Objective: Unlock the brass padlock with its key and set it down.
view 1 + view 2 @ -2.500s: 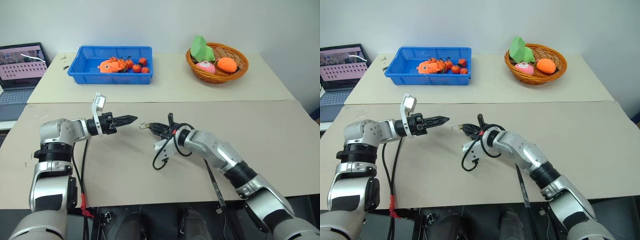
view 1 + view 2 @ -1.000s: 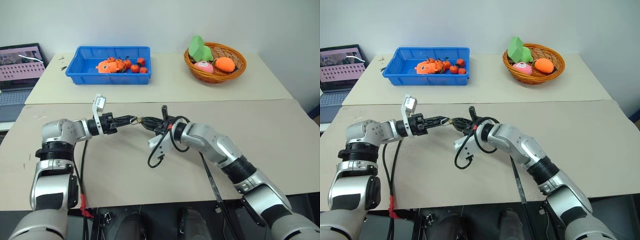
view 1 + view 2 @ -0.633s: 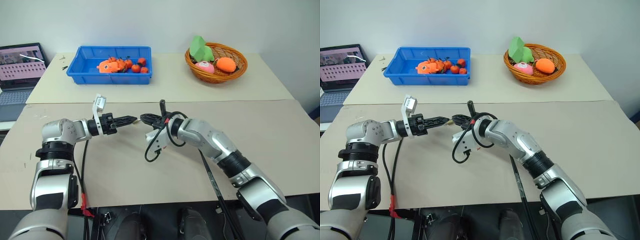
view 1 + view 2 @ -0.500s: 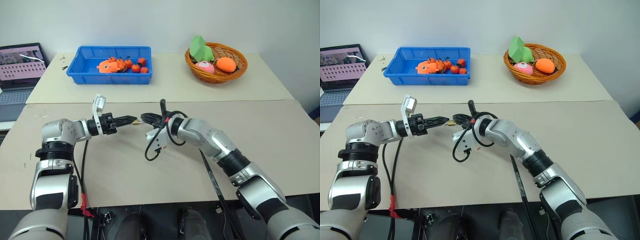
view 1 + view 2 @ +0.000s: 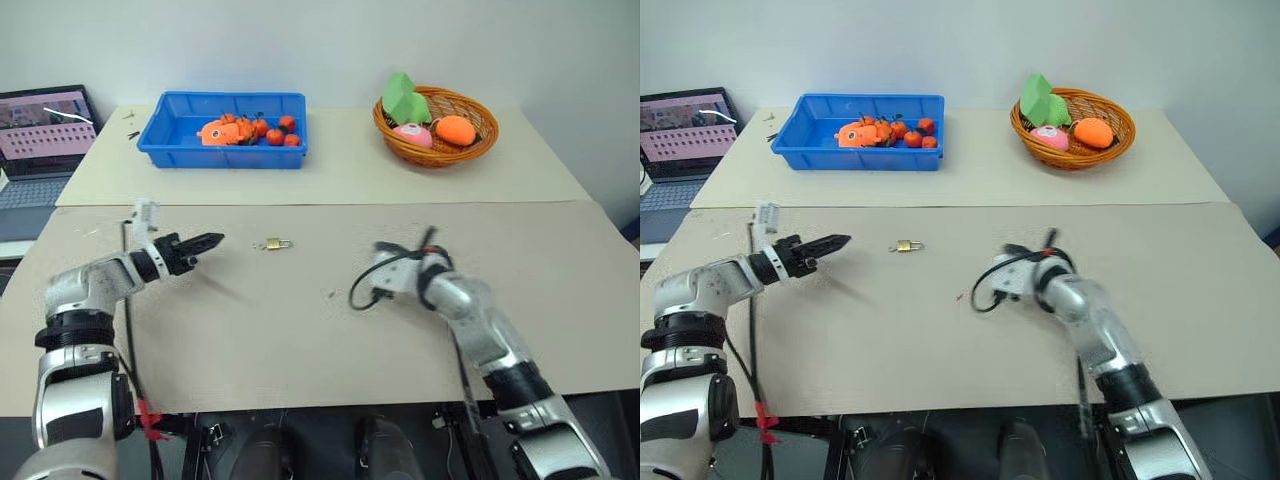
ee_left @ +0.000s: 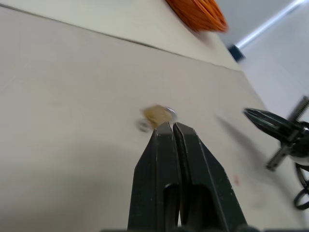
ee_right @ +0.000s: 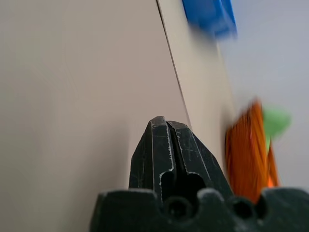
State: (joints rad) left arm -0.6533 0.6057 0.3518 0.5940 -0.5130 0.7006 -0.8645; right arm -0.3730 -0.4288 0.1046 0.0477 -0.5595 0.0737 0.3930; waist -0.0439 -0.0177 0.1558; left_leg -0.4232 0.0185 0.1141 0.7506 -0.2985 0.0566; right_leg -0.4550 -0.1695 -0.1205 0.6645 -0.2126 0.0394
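1. My left gripper (image 5: 213,240) has its fingers pressed together on nothing, tips aimed toward three o'clock.
2. My right gripper (image 7: 166,124) is also pinched closed and empty, over bare table at about four o'clock of centre.
3. The brass padlock (image 5: 273,244) lies flat on the table (image 5: 300,330), apart from both grippers, between them and nearer the left one.
4. The key I can't make out.
5. Blue bin (image 5: 223,128) sits at eleven o'clock, wicker basket (image 5: 436,125) at one.

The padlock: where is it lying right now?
In the left eye view the padlock lies on the table, free of both grippers, between the left gripper and the right gripper, nearer the left, in front of the blue bin.
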